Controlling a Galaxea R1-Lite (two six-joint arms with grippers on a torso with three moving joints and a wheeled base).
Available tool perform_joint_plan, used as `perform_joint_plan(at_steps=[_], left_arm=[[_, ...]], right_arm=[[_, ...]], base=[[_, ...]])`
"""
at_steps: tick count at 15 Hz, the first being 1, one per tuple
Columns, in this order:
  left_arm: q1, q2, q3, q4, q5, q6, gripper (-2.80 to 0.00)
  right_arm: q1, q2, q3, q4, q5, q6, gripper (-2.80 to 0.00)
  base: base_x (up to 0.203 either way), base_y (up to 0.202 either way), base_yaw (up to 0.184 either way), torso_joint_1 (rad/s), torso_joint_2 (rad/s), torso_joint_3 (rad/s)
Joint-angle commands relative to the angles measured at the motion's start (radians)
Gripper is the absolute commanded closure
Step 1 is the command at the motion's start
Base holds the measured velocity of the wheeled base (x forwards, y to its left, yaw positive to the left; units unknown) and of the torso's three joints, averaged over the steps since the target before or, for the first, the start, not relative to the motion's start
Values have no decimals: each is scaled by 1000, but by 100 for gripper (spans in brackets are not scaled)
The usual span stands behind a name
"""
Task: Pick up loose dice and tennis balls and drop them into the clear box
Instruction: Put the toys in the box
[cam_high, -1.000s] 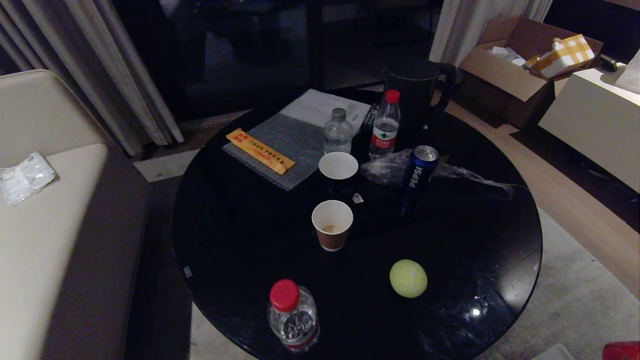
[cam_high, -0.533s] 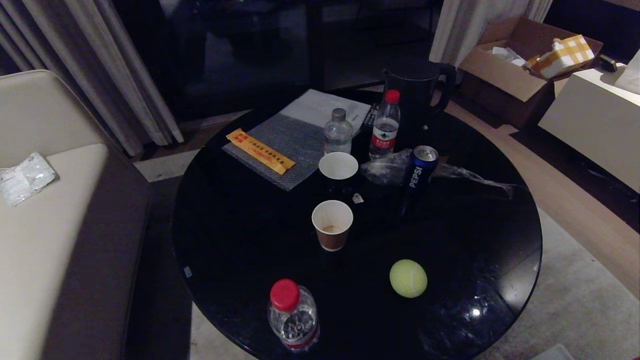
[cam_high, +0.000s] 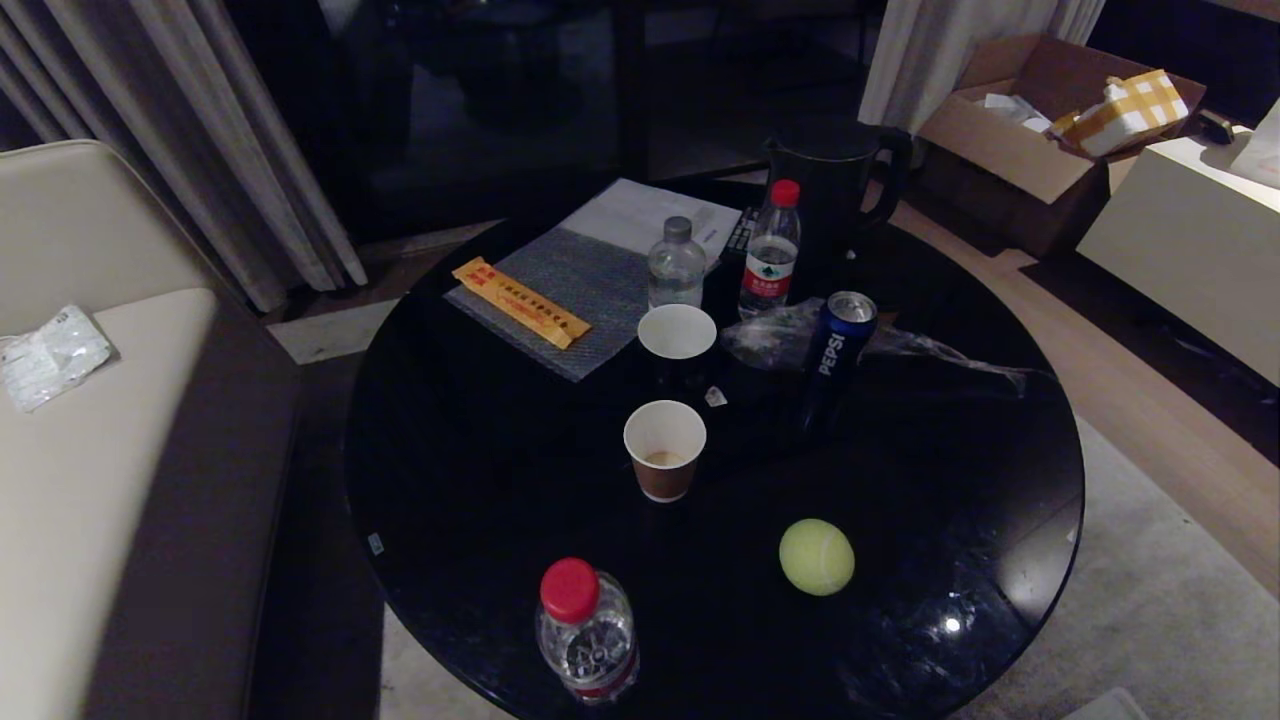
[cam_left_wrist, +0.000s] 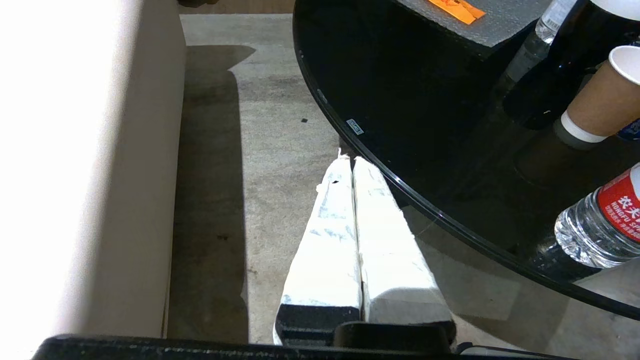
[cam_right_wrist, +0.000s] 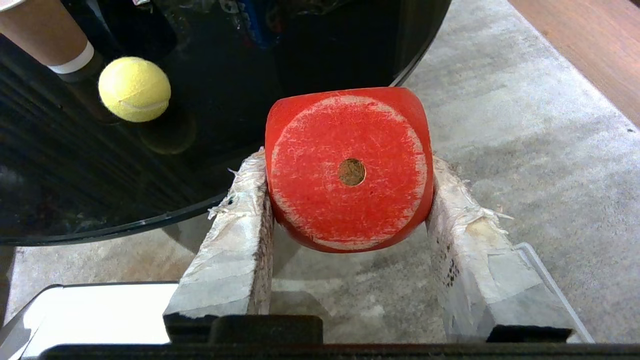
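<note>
My right gripper (cam_right_wrist: 347, 169) is shut on a red die (cam_right_wrist: 350, 170), which shows a single dot toward the wrist camera. It hangs over the grey carpet just off the round black table's edge (cam_right_wrist: 150, 220). A translucent plastic rim (cam_right_wrist: 542, 272), seemingly the clear box, lies under the fingers. One tennis ball (cam_high: 817, 557) rests on the table near its front right, also visible in the right wrist view (cam_right_wrist: 134, 89). My left gripper (cam_left_wrist: 352, 159) is shut and empty, parked beside the table's left edge. Neither gripper appears in the head view.
On the table stand a brown paper cup (cam_high: 664, 448), a white cup (cam_high: 677, 335), a Pepsi can (cam_high: 838, 345), three water bottles, the nearest (cam_high: 585, 630) at the front edge, a black kettle (cam_high: 830, 190) and papers. A beige sofa (cam_high: 90, 450) is on the left.
The red die seen at the bottom right corner of the head view a second ago has dropped out of that view. Everything on the table is as before.
</note>
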Motion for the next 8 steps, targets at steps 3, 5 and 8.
perform_joint_plan(at_steps=[3, 5, 8], left_arm=[[0, 2, 2, 1, -3, 13, 0], [0, 2, 2, 1, -3, 14, 0], [1, 2, 2, -1, -2, 6, 0]], right_arm=[[0, 2, 1, 3, 0, 1, 0], [0, 2, 0, 3, 0, 0, 0], [0, 2, 1, 3, 0, 1, 0]], base=[[0, 0, 0, 0, 0, 0], [0, 0, 0, 0, 0, 0], [-98, 0, 1, 1, 2, 7]])
